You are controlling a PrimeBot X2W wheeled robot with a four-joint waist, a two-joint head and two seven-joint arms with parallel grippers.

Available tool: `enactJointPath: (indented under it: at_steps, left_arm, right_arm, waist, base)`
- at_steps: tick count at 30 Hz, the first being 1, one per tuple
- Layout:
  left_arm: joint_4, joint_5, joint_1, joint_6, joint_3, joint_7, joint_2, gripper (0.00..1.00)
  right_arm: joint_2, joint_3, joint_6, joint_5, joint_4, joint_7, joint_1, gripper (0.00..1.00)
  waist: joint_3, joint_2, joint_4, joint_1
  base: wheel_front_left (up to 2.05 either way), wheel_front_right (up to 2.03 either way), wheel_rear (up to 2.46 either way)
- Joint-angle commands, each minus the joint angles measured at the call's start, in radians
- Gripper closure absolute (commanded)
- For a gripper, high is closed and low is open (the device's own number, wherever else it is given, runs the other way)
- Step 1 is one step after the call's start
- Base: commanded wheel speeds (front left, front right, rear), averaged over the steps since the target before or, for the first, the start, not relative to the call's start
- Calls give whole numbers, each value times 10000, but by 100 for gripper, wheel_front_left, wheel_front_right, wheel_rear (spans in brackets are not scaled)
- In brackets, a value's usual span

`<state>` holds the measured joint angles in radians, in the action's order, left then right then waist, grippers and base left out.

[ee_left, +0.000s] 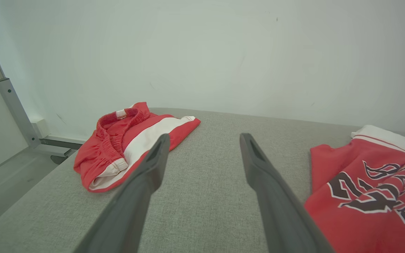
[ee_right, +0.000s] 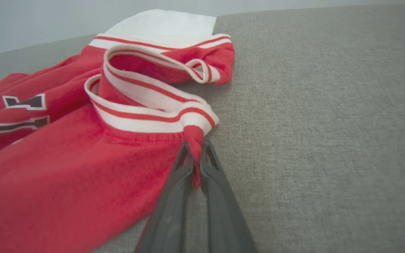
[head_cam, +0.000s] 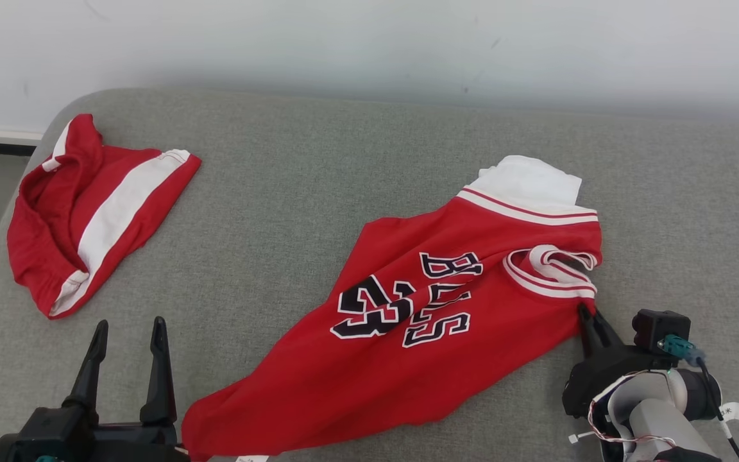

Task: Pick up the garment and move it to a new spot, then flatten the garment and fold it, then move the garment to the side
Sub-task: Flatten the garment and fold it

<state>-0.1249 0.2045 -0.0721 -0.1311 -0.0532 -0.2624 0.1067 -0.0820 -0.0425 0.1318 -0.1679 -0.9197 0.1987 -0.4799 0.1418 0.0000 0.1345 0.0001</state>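
Note:
The garment (head_cam: pixel 408 321) is a red basketball jersey with black lettering and white-and-red trim, lying crumpled across the grey table (head_cam: pixel 344 160), right of centre. Its lettering (ee_left: pixel 374 196) shows in the left wrist view, and its trimmed armhole (ee_right: pixel 146 105) in the right wrist view. My right gripper (head_cam: pixel 584 314) is shut on a pinch of the garment's red fabric at its right edge, just below the striped trim; the fold sits between the fingertips (ee_right: pixel 195 154). My left gripper (head_cam: pixel 129 330) stands open at the near left, over bare table, nothing between its fingers (ee_left: pixel 153 165).
A pair of red shorts (head_cam: pixel 87 205) with a white side stripe lies bunched at the table's far left, also seen in the left wrist view (ee_left: pixel 128 140). A white wall runs behind the table. A metal frame post (ee_left: pixel 12 105) stands off the table's left end.

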Motion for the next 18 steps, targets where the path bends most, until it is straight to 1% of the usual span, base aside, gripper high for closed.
enactJointPath:
  at_steps: [1, 4, 8, 9, 14, 15, 16, 17, 18]
  left_arm:
    - [-11, -24, -20, 10, -10, -36, 27, 0]
    - [-20, -57, 96, 10, 39, -36, 29, 0]
    - [-31, -75, 290, 10, 11, -36, 3, 0]
    - [-31, -75, 290, 10, 11, -36, 3, 0]
    - [21, -72, 504, 10, -66, -36, -20, 0]
    - [40, -79, 528, 10, -57, -36, -34, 0]
    - [83, -92, 558, 10, -22, -36, -39, 0]
    - [83, -92, 558, 10, -22, -36, -39, 0]
    - [95, -95, 565, 10, -4, -36, -39, 0]
  right_arm:
    - [-60, 15, -23, -91, -44, 202, -113, 100]
    - [-251, -21, -23, -237, 61, 501, 13, 100]
    - [-491, -197, -23, -473, 726, 660, 600, 100]
    - [-491, -197, -23, -473, 726, 660, 600, 100]
    - [-699, -758, -23, -567, 2514, 668, 1943, 100]
    - [-709, -957, -23, -544, 2879, 671, 2262, 100]
    - [-682, -1328, -23, -418, 3532, 672, 2793, 100]
    - [-682, -1328, -23, -418, 3532, 672, 2793, 100]
    - [-698, -1509, -23, -369, 3830, 631, 3027, 100]
  waist:
    - [-90, 0, -84, -1]
    - [-235, 0, -202, -1]
    - [-440, 0, -452, -1]
    - [-440, 0, -452, -1]
    - [-568, 0, -841, -1]
    - [-570, 0, -914, -1]
    - [-564, 0, -1059, -1]
    - [-564, 0, -1059, -1]
    - [-553, 0, -1113, -1]
  base:
    - [0, 0, 0]
    - [0, 0, 0]
    - [0, 0, 0]
    - [0, 0, 0]
    - [0, 0, 0]
    - [0, 0, 0]
    - [0, 0, 0]
    - [0, 0, 0]
    - [0, 0, 0]
